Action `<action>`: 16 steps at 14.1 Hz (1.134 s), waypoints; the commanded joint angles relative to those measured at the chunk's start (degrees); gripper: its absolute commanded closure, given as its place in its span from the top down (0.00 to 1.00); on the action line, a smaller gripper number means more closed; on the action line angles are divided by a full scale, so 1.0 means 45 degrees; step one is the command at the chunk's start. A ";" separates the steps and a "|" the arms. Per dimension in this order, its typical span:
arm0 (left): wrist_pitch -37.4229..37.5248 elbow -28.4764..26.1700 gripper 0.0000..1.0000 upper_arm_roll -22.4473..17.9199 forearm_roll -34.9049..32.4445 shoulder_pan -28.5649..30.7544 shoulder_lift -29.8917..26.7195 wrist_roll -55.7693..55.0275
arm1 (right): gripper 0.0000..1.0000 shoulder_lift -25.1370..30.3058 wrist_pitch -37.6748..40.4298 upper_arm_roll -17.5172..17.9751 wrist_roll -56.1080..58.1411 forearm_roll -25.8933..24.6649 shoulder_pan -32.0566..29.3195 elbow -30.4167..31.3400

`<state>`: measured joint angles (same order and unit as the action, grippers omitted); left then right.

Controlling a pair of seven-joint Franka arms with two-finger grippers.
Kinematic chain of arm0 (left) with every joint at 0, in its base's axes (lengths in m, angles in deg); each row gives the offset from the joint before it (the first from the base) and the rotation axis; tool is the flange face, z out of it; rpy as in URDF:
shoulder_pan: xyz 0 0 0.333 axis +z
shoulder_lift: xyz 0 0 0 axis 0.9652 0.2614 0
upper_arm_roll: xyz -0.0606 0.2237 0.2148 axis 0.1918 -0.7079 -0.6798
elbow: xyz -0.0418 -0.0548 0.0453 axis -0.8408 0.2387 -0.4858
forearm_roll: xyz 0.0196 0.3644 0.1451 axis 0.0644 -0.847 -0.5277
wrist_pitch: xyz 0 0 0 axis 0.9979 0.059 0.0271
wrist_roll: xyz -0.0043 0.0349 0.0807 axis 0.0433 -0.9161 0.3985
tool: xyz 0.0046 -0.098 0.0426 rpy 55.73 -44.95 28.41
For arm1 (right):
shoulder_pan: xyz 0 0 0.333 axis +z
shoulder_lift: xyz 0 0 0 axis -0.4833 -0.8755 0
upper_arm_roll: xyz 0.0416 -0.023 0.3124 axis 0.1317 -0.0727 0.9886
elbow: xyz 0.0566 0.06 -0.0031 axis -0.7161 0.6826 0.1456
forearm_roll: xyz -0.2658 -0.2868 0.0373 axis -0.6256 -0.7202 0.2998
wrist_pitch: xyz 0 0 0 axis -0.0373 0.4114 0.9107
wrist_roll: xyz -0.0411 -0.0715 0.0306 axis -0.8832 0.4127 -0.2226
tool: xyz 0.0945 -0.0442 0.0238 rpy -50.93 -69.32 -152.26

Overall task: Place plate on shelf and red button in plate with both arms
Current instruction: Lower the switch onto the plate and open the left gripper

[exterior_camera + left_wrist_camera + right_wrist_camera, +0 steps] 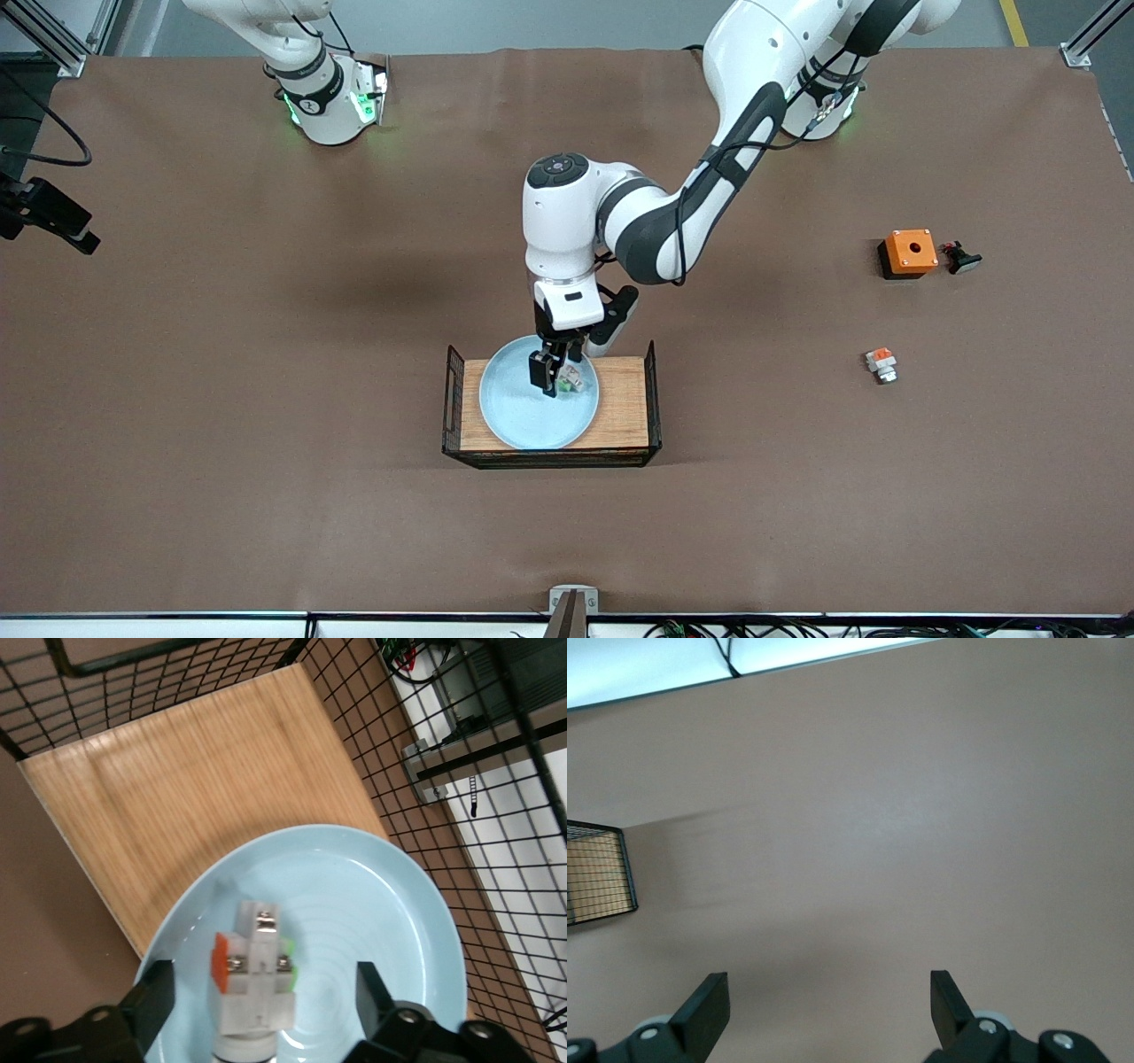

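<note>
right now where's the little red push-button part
The small red-capped button part with a white-grey body lies on the round pale-blue plate in the wooden tray, between the open fingers of the left gripper.

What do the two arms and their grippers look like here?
Both arms are glossy white with dark grey joint bands. Black cables run along the left arm, and green light glows at the bases. The left gripper and right gripper have black, blocky fingers on black mounts with silver screws.
</note>
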<state>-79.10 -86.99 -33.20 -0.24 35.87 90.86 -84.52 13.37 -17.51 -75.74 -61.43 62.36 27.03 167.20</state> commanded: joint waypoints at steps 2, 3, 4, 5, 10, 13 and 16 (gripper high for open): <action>0.0035 0.0146 1.00 -0.0024 -0.0276 0.0358 -0.0720 -0.0084 | 1.00 -0.0541 0.0263 0.0029 0.0034 -0.0168 0.0260 -0.1075; 0.0113 0.0146 1.00 -0.0043 -0.0257 0.0378 -0.0916 0.0149 | 1.00 -0.0735 0.0283 0.0029 0.0034 -0.0187 0.0337 -0.1347; 0.0250 0.0146 1.00 -0.0043 -0.0199 0.0475 -0.1150 0.0364 | 1.00 -0.0988 0.0322 0.0029 0.0034 -0.0206 0.0416 -0.1659; 0.0580 0.0146 1.00 0.0015 -0.0159 0.0708 -0.1346 0.0541 | 1.00 -0.1242 0.0477 0.0009 0.0015 -0.0245 0.0416 -0.1932; 0.2356 0.0146 1.00 -0.0004 0.2278 0.1685 -0.2594 0.3837 | 1.00 -0.1616 0.0655 0.0009 -0.0005 -0.0285 0.0397 -0.2423; 0.3470 0.0087 1.00 0.0054 0.3353 0.2679 -0.3454 0.5341 | 1.00 -0.1596 0.1238 0.0009 -0.0102 -0.0226 0.0397 -0.2423; 0.4778 0.0087 1.00 0.0074 0.5012 0.3890 -0.4060 0.8462 | 1.00 -0.1577 0.1591 0.0028 -0.0083 -0.0246 0.0436 -0.2404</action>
<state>-60.62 -85.49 -33.44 18.35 50.30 75.14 -53.68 6.78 -11.93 -75.59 -61.45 62.13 28.58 157.77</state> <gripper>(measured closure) 0.000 0.000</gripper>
